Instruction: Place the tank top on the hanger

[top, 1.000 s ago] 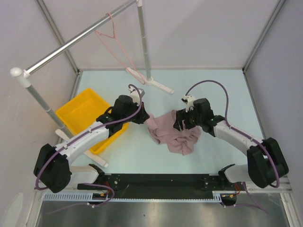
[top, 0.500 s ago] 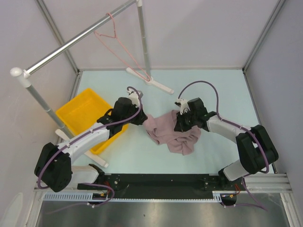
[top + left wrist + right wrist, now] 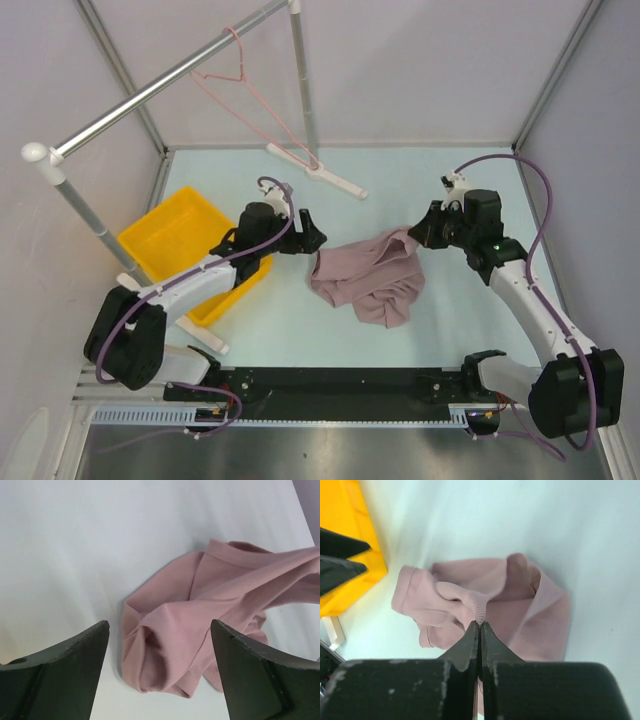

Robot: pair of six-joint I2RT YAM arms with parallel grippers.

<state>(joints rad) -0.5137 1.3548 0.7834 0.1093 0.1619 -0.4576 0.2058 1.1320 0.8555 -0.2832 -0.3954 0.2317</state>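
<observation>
The pink tank top lay in a crumpled heap in the middle of the pale table. It was not on the hanger. The thin pink hanger hung by its hook from the grey rail at the back, well away from the top.

The right claw was pinched tight on the tank top. Its two fingers were pressed together on a ribbed edge of the cloth, and that edge was pulled up and out toward the claw. The rest of the top sagged down onto the table.

The left claw was wide, with its two dark fingers far apart. It held nothing. It sat near the left end of the heap, and in its own camera the folded pink cloth showed between the fingers.

A yellow bin stood on the left side of the table, under the left arm.
</observation>
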